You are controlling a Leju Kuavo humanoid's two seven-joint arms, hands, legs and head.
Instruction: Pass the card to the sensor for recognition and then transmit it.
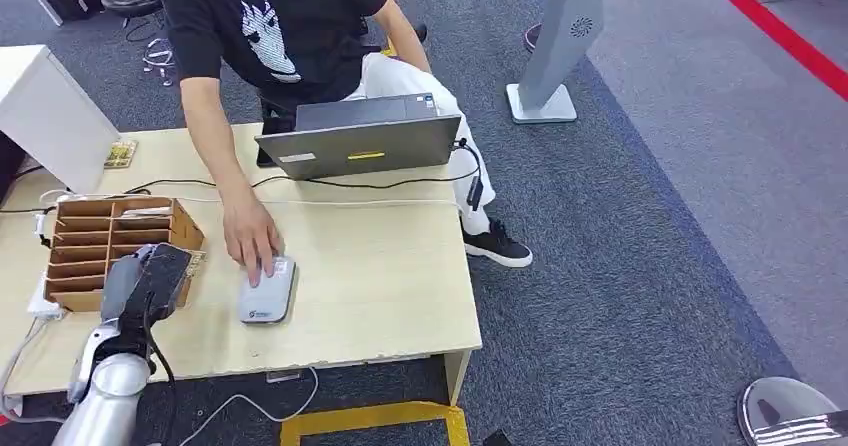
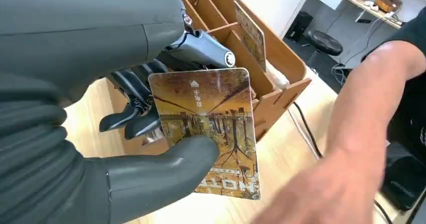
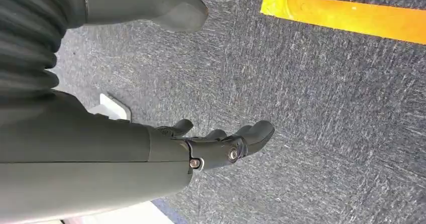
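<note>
My left hand (image 1: 145,281) hovers over the table beside the wooden card rack (image 1: 90,241) and pinches a card (image 2: 211,128) between thumb and fingers. The card is orange-brown with a tree picture and white lettering. A flat grey card sensor (image 1: 268,292) lies on the table just right of my left hand. A person's hand (image 1: 250,238) rests on the sensor's far end. My right hand (image 3: 221,143) hangs over the grey carpet, its fingers apart and holding nothing.
A person in a black shirt (image 1: 270,26) sits behind the wooden table (image 1: 380,286). A grey laptop (image 1: 365,138) with cables stands at the far edge. A white box (image 1: 45,111) is at far left. Another card (image 2: 249,33) stands in the rack.
</note>
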